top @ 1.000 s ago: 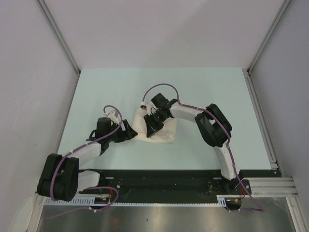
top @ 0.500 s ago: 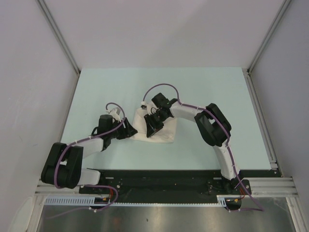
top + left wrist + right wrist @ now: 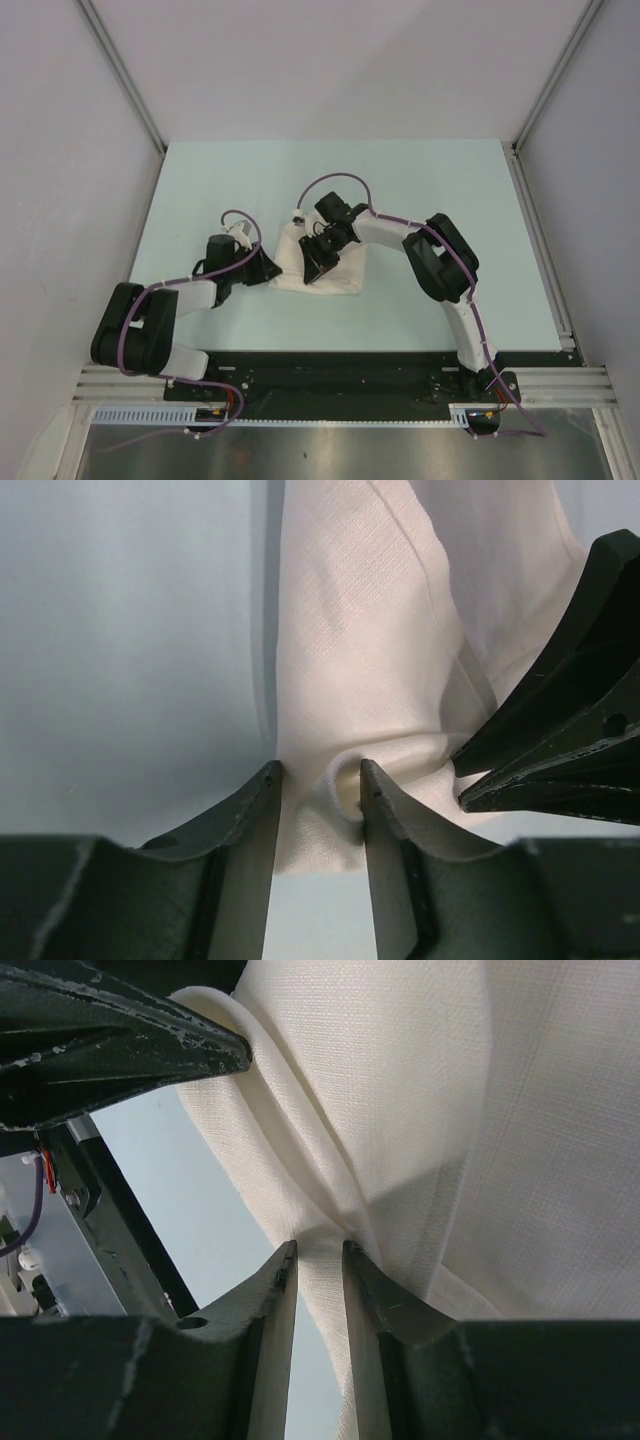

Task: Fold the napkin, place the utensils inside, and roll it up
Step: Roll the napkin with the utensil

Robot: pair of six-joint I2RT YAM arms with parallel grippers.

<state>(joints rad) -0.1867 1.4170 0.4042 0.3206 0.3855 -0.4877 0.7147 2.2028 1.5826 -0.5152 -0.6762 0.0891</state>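
The white napkin (image 3: 340, 272) lies folded and bunched on the pale table, between both grippers. My left gripper (image 3: 270, 270) is at the napkin's left edge, and in the left wrist view (image 3: 320, 775) its jaws are closing on a bunched fold of the cloth (image 3: 350, 650). My right gripper (image 3: 318, 262) is over the napkin's left part, and in the right wrist view (image 3: 320, 1250) its jaws are pinched on a narrow strip of the cloth (image 3: 450, 1110). The two grippers are close together. The knife is not in view.
The pale green table (image 3: 450, 190) is walled at the back and both sides. A metal rail (image 3: 540, 240) runs along its right edge. The arm bases sit on the black strip (image 3: 330, 375) at the near edge.
My left arm has moved its elbow toward the back of the table, and its gripper has stayed at the napkin's left edge. My right gripper and the napkin have hardly moved.
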